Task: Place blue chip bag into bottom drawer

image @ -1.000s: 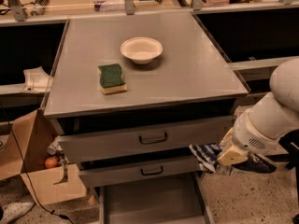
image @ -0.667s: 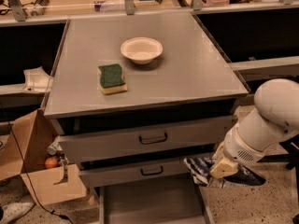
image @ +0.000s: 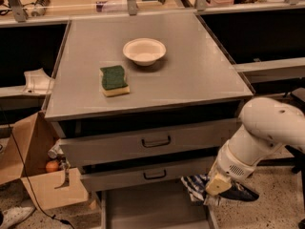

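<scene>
The claw is clenched on the crumpled navy-blue foil chip bag. It holds the bag low at 3 o'clock of the open shallow grey metal bottom drawer, straddling its right wall, probably so that letting go drops the bag inside.

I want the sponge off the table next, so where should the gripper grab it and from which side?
Take the sponge across its two longer side faces, coming straight down: it lies flat, green face up, nothing touching its sides. The gripper is low beside the bottom drawer, shut on the blue chip bag.
</scene>
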{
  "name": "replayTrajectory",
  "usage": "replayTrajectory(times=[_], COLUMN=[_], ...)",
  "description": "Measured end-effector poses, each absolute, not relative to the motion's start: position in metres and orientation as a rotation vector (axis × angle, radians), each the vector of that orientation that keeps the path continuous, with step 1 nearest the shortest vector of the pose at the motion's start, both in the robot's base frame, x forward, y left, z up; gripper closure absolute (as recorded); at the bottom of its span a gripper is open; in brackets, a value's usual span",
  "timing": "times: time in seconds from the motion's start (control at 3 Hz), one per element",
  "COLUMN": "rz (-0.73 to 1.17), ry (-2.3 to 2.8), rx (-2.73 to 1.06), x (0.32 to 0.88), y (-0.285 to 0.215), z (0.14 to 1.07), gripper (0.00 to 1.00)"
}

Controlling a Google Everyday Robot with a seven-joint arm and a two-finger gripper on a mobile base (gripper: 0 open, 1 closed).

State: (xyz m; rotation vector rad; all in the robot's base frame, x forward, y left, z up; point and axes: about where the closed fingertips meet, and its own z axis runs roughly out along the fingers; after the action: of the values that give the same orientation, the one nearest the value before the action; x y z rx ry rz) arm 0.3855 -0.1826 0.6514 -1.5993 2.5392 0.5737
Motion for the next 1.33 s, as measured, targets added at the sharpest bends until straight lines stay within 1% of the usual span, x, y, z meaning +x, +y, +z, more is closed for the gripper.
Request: replayTrajectory(times=[0.33,0.67,1.0,1.33], rz=[0.589,0.587,0.604,0.607], ry=[2.612,2.620,2.640,2.697], rx=[-1.539,-1.533,-1.448,-1.316], x=[0.365,0.365,0.373,0.393], y=[-0.167,-0.166,-0.163,-0.161], z=[0.587,0.583,0.557,0.503], gripper=[1.00,1.00,1.00,1.00])
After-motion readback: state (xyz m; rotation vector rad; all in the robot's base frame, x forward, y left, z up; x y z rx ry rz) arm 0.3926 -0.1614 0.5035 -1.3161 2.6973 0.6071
